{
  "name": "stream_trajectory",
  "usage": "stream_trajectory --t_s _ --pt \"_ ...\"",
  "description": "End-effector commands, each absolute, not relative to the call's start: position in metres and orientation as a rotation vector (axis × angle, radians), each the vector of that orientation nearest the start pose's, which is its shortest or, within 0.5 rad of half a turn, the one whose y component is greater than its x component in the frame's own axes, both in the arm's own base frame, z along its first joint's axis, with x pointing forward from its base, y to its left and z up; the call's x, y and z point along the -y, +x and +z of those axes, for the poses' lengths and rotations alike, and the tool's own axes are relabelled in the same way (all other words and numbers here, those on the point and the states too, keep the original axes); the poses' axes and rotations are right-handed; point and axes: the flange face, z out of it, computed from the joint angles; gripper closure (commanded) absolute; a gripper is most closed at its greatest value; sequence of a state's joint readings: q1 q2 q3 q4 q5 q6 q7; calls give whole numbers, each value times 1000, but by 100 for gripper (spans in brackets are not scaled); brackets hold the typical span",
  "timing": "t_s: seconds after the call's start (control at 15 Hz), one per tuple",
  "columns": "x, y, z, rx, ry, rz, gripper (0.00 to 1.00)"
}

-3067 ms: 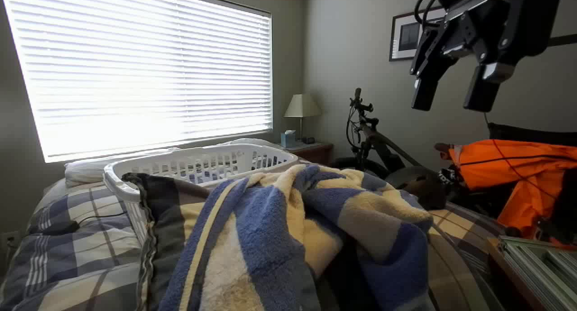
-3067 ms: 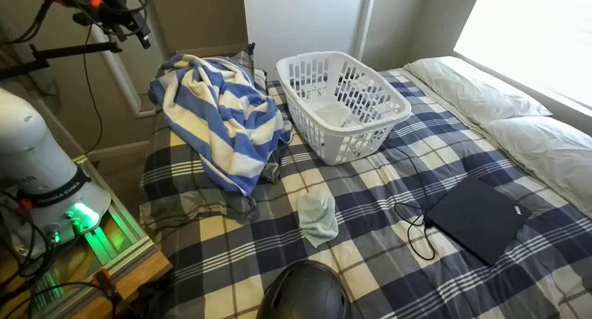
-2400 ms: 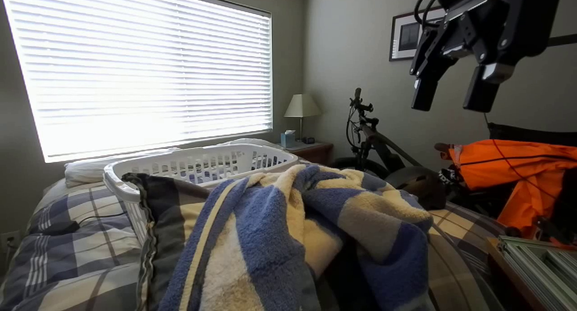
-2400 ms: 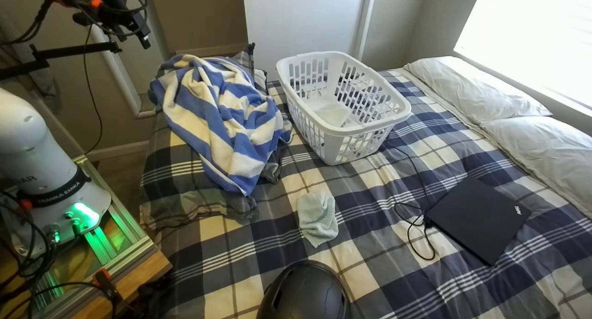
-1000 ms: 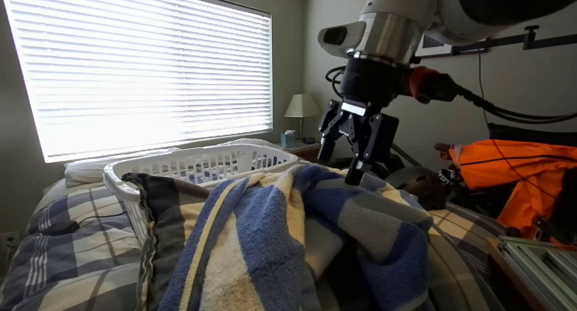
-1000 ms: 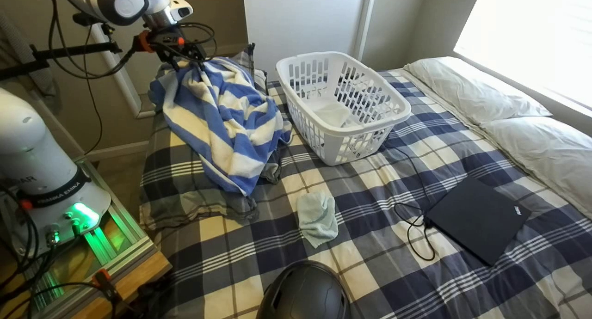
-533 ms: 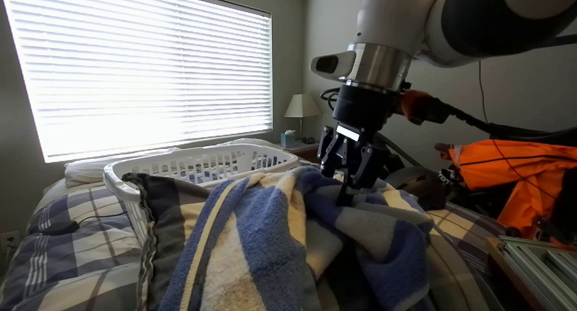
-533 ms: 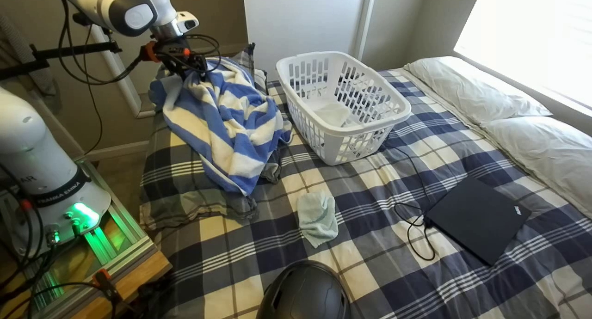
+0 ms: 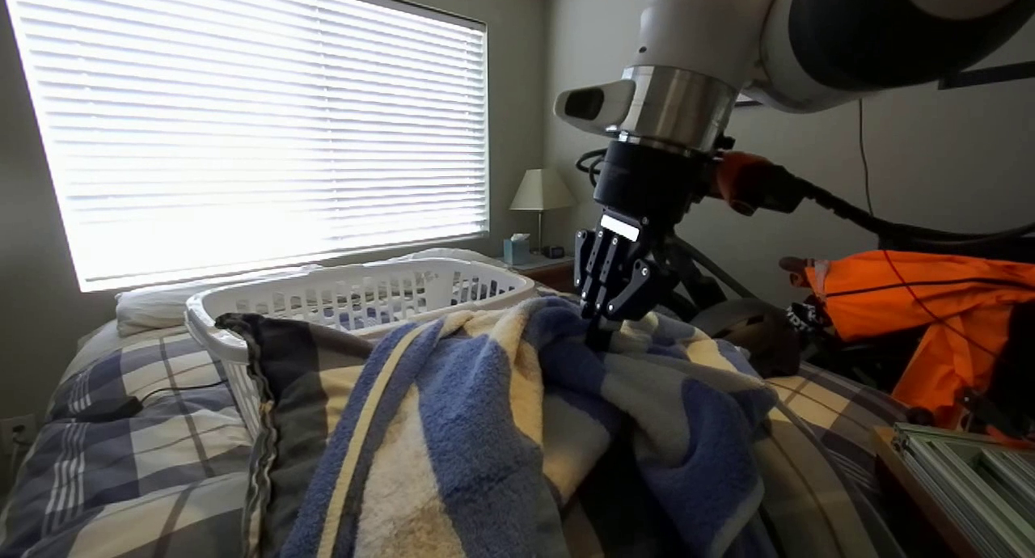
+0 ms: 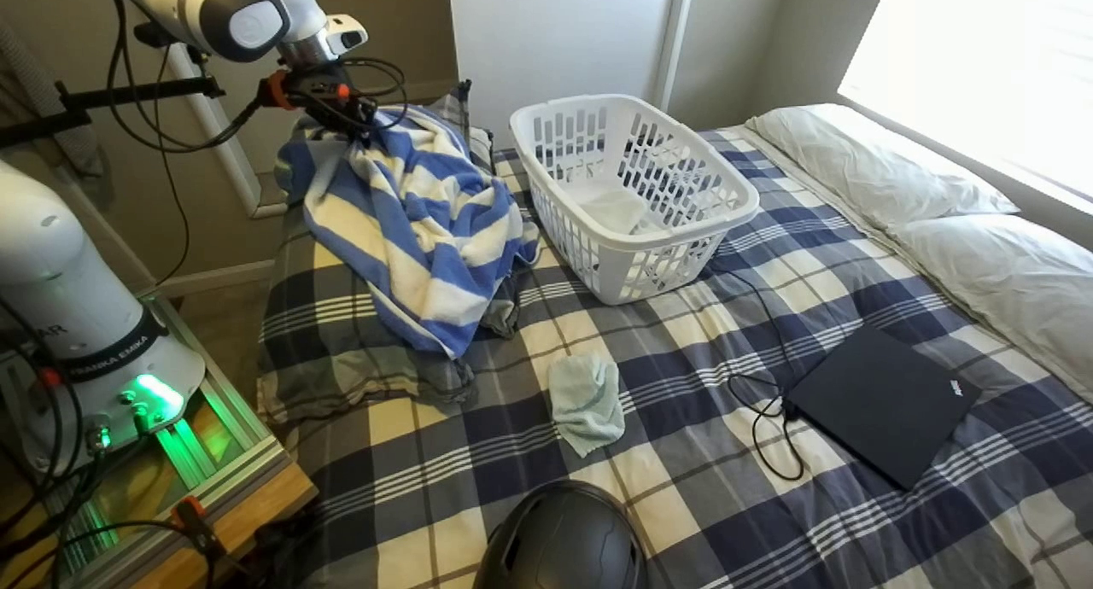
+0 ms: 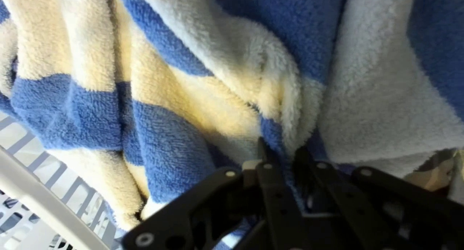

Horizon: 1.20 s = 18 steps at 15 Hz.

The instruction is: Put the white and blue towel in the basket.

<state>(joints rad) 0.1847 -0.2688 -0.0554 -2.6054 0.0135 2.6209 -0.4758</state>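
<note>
A home bedroom: bed (image 10: 675, 350), pillows (image 10: 871, 162), bedside lamp (image 9: 542, 192).

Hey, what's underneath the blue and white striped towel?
Bulky plaid bedding shows past the edges of the towel in both exterior views. The towel covers the rest, so whether anything else lies beneath it can't be seen.

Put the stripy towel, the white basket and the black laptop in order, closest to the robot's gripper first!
In an exterior view:
1. Stripy towel: nearest, bunched in the gripper, as the wrist view shows.
2. White basket: just right of the towel.
3. Black laptop: farthest, off to the right and lower in that view.
</note>
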Motion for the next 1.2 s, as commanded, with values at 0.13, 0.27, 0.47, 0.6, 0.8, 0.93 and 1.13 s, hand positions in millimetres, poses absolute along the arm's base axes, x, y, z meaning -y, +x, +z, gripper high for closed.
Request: stream_trajectory --t_s 0.13,0.27,0.47,0.6,0.8,0.93,1.13 --pt "-49 446 418 836 -3010 -558 99" --pt "-40 456 448 821 -3010 -661 97" --pt "-20 480 505 814 -3033 -850 97" --pt "-3 498 542 831 -3073 -965 97" --pt "32 526 598 825 -3161 -1072 97" --pt "53 543 624 837 -3198 -1062 97" --pt "56 532 618 789 -3185 -1039 89"
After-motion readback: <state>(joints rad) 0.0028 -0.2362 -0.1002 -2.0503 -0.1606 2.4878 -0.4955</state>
